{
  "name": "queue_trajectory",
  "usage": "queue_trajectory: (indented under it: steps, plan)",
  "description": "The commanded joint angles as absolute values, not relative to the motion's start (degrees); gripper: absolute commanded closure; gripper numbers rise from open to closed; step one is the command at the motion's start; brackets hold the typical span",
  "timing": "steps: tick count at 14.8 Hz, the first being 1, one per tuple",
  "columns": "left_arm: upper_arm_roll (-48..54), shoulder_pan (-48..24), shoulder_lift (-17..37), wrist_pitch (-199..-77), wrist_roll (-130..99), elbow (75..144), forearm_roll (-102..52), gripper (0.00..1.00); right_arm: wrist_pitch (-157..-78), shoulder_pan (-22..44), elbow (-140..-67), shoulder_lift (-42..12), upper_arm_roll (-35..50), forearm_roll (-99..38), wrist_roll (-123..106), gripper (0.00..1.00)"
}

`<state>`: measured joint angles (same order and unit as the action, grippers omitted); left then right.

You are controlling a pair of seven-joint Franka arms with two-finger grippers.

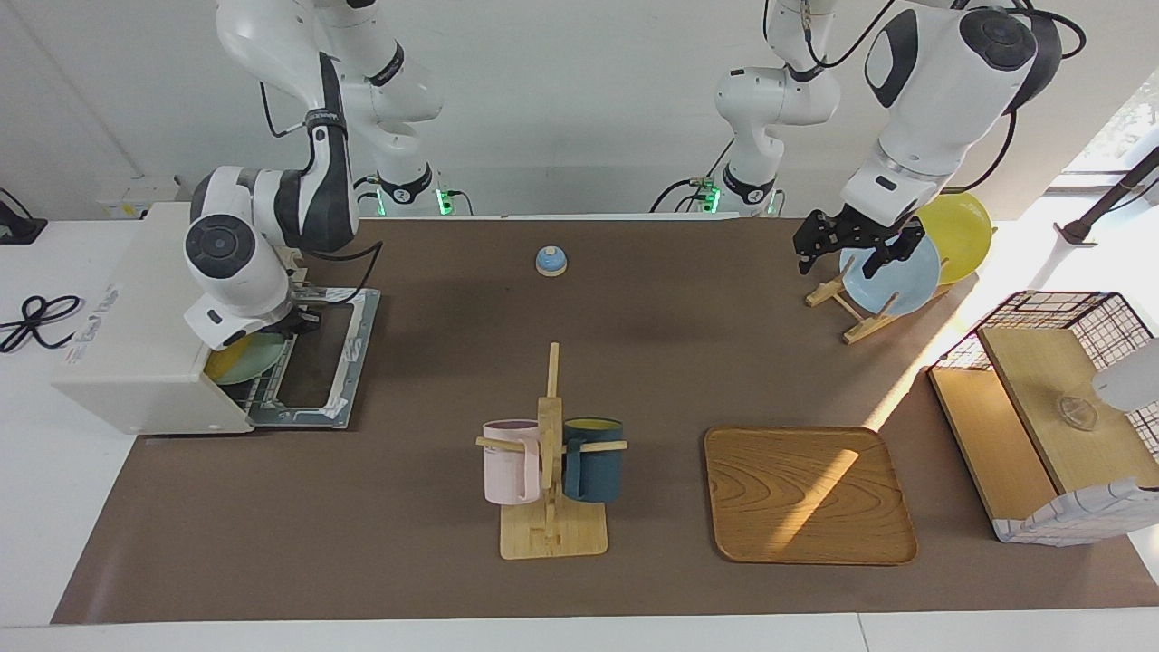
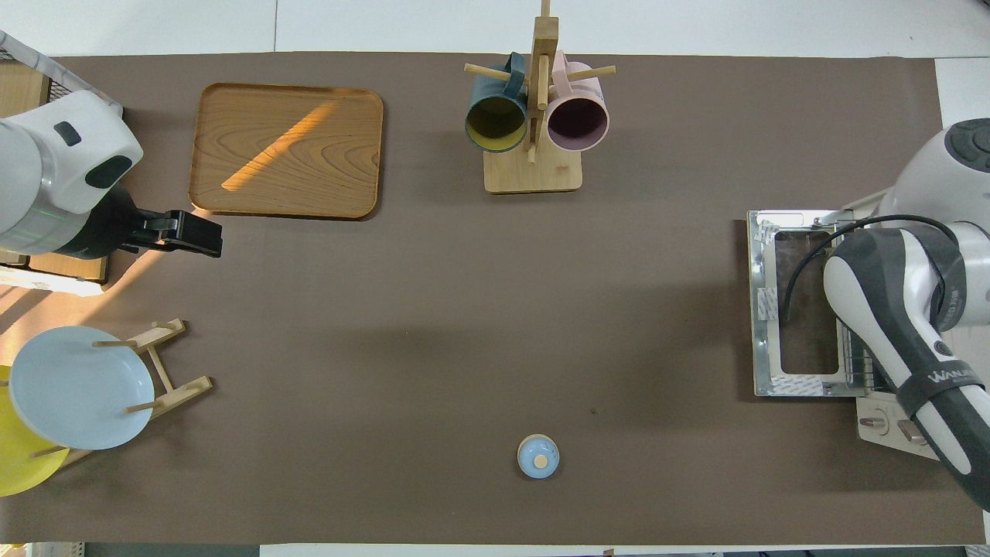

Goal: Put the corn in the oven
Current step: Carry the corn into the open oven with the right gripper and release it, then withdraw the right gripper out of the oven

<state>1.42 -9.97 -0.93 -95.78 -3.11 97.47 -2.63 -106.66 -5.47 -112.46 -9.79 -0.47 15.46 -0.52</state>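
Off-white oven (image 1: 145, 335) at the surface's (image 1: 453, 299) right-arm end, door dropped open, right gripper (image 1: 263, 340) inside its mouth, fingers pressed together on something yellow, likely the corn (image 1: 226, 358), left gripper (image 1: 856, 244) spread wide over bare table.

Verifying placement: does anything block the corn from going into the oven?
Nothing blocks it: the oven door lies open and the corn is at the opening. A green plate sits on the rack there.
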Motion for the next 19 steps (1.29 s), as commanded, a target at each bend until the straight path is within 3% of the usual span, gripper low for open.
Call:
queue_trajectory:
  steps: [1, 3, 6, 9, 13, 15, 19]
  plan:
    - [1.49, -9.49, -1.58, -95.71, -2.64, 97.56, -3.25, 0.00, -109.25, -6.50, -115.40, -8.09, 0.35, 16.00, -1.41, 1.00]
    - [1.49, -9.49, -1.58, -95.71, -2.64, 97.56, -3.25, 0.00, -109.34, -6.15, -114.96, -8.26, 0.35, 15.82, -1.06, 0.83]
    - [1.49, -9.49, -1.58, -95.71, -2.64, 97.56, -3.34, 0.00, -108.73, -5.89, -112.95, -8.87, 0.44, 12.50, -1.05, 0.68]
    - [1.49, -9.49, -1.58, -95.71, -2.64, 97.56, -3.25, 0.00, -106.79, -4.49, -110.22, -9.23, 0.79, 9.76, -0.97, 0.63]
    - [1.49, -9.49, -1.58, -95.71, -2.64, 97.56, -3.34, 0.00, -110.02, 1.12, -110.73, -9.32, 0.79, 5.55, 6.65, 0.79]
    - [1.49, -9.49, -1.58, -95.71, -2.64, 97.56, -3.34, 0.00, -114.76, 2.37, -114.33, -9.14, 0.88, 5.01, 9.13, 0.98]
    - [1.49, -9.49, -1.58, -95.71, -2.64, 97.56, -3.34, 0.00, -120.14, 3.08, -120.57, -8.96, 0.88, 5.01, 11.68, 1.00]
